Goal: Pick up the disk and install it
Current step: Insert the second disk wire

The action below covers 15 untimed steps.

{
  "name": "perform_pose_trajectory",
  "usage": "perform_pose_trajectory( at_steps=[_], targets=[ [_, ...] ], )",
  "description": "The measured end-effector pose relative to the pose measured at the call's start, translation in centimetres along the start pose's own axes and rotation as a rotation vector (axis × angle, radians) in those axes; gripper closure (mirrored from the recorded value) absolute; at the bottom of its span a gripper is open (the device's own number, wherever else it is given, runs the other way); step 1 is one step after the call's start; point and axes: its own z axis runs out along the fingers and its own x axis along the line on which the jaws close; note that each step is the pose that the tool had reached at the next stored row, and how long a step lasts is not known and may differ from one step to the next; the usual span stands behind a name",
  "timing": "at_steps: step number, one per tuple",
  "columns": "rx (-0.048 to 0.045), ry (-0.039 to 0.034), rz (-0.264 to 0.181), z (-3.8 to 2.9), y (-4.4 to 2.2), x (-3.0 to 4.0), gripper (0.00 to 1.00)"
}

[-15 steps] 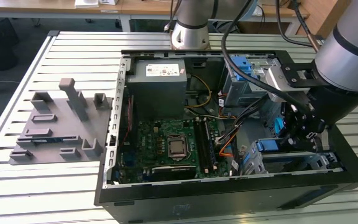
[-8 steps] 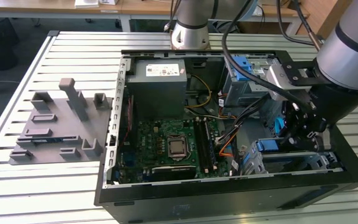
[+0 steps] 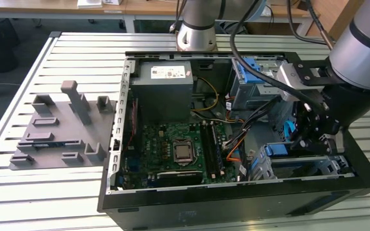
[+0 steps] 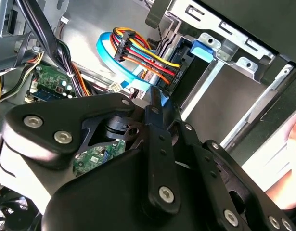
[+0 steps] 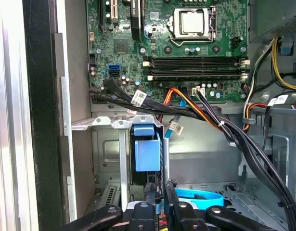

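Observation:
The disk point(image 5: 148, 154) stands on edge in the metal drive bay point(image 5: 107, 159) of the open computer case, its blue carrier bracket facing the first wrist camera. In the exterior view the blue bracket of the disk point(image 3: 277, 150) sits in the bay at the case's corner on that view's right. My gripper point(image 5: 160, 190) is right at the disk's near end, reaching down into the case point(image 3: 313, 139). In the second wrist view the gripper point(image 4: 155, 101) is beside a connector with coloured wires point(image 4: 174, 77), close to a blue tab point(image 4: 205, 48).
The motherboard point(image 3: 178, 147) and the grey power supply point(image 3: 164, 86) fill the case's left half in the exterior view. Black cable bundles point(image 5: 225, 127) and a blue flat cable point(image 5: 198, 199) cross near the bay. Another blue carrier point(image 3: 252, 72) sits in the upper bay. A grey fixture point(image 3: 59, 127) lies on the slatted table.

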Motion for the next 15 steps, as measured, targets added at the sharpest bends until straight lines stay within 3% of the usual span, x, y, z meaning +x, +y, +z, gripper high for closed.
perform_pose_trajectory(
  at_steps=[15],
  targets=[
    [0.0000, -0.0002, 0.000, -1.32, -0.08, -0.06, 0.78]
  ],
)
